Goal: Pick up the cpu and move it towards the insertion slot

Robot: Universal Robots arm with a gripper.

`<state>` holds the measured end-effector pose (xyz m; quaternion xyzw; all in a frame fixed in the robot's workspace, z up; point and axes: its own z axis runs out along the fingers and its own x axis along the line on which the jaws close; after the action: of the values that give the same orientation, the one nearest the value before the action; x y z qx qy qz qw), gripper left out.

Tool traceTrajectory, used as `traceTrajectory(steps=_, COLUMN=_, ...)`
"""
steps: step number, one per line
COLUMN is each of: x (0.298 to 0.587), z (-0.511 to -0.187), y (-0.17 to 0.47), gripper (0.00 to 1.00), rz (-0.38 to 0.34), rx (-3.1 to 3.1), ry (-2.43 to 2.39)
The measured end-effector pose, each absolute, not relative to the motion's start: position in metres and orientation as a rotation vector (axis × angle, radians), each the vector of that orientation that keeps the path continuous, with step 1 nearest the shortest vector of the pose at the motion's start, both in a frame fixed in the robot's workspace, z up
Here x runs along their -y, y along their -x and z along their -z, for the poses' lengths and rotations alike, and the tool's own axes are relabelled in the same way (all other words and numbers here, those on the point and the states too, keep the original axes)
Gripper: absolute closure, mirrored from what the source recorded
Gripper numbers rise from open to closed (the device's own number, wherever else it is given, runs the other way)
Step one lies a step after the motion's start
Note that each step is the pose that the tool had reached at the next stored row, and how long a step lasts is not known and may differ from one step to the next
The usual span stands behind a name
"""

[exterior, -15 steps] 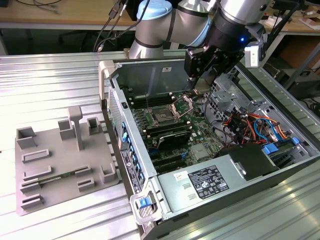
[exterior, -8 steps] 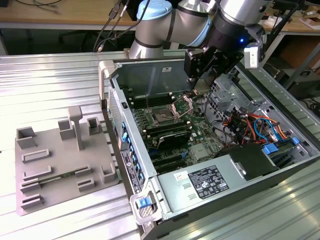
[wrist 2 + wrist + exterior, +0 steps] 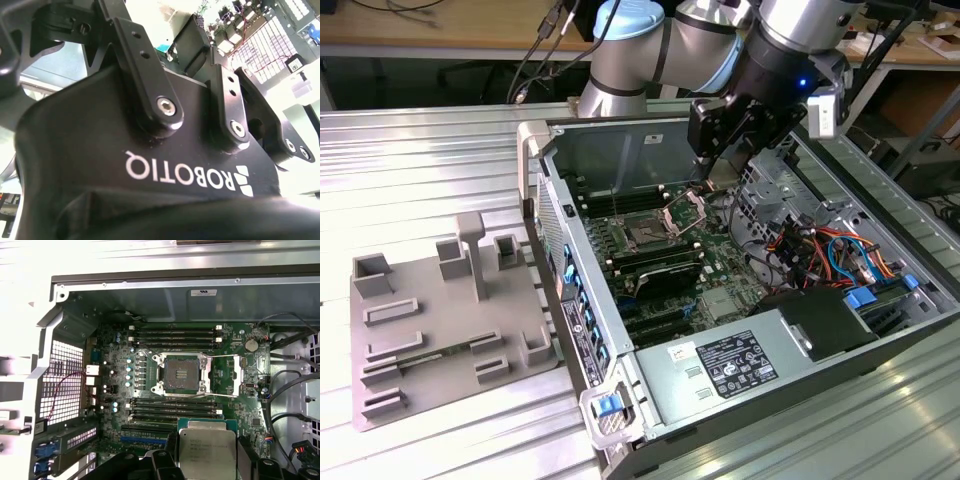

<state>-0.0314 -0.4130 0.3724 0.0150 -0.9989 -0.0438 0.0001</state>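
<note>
In the first wrist view the claw (image 3: 207,460) is clamped on the cpu (image 3: 207,452), its silvery top held flat between the fingers (image 3: 170,455) — above the open computer case (image 3: 650,135). Beyond lies the insertion slot (image 3: 181,373), bracket swung open. My judgement: keep the chip level and square to the socket frame while closing in.

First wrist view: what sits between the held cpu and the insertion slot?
In the first wrist view, a bank of long black memory slots crosses the green board between the cpu held in the gripper and the open insertion slot.
</note>
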Motion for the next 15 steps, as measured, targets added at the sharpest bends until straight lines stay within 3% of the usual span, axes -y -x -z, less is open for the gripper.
traceTrajectory(steps=15, x=0.413, z=-0.3699, y=0.0314, gripper=0.45, rz=0.138, rx=3.138, ry=-0.047)
